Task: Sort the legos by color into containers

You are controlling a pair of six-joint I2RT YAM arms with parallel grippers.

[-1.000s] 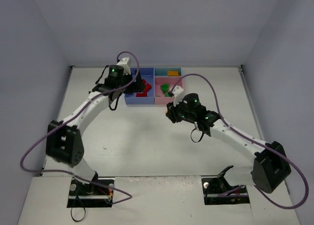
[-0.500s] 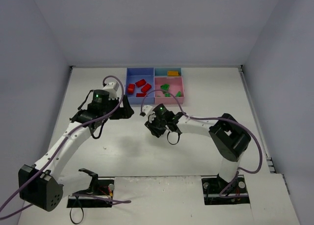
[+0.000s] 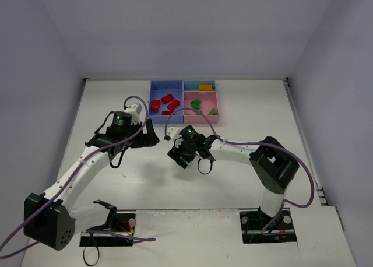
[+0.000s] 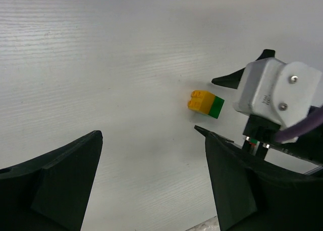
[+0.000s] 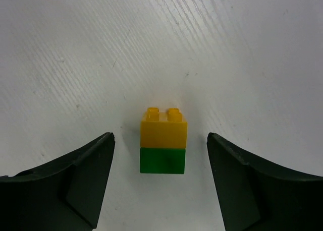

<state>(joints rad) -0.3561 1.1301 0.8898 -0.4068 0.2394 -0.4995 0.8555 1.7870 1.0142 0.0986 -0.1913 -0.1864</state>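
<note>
— Right wrist view: what is left?
— One yellow-green lego (image 5: 162,140) is seen mid-table, untouched, between the spread jaws of the right gripper (image 5: 160,138).
— What is done?
— Red legos (image 3: 173,104) and green legos (image 3: 196,104) are sorted into the containers (image 3: 157,119).

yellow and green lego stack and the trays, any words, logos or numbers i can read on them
None can be read: the yellow-and-green lego stack shows plain faces and studs. The blue tray, pink tray and teal tray show no marks; they are too small to tell.
</note>
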